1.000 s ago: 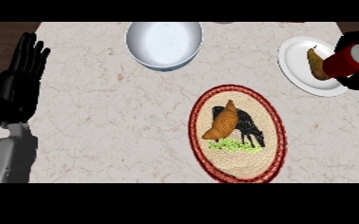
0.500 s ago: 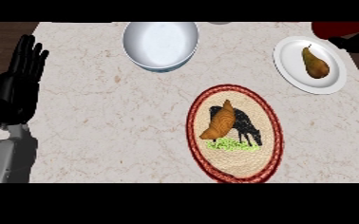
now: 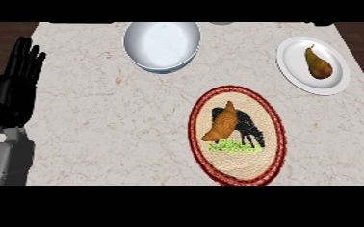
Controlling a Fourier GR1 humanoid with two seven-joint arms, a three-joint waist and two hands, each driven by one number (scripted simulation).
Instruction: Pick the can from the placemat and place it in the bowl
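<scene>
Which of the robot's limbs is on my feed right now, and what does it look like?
The left hand shows, at the view's left edge: black, with slim fingers. Below it is a smooth grey forearm. No cables or markings are visible. The right hand is almost out of view, with only its black edge showing at the top right.

Table (image 3: 107, 125): pale stone-look top, veined, matt. Bowl (image 3: 162, 45): white, smooth, glossy, ceramic-look. Placemat (image 3: 235, 166): coarse woven fibre, matt, red braided rim. Plate (image 3: 292, 69), right of the bowl: white, smooth. Left hand (image 3: 18, 86), left of the bowl: black, matt.
</scene>
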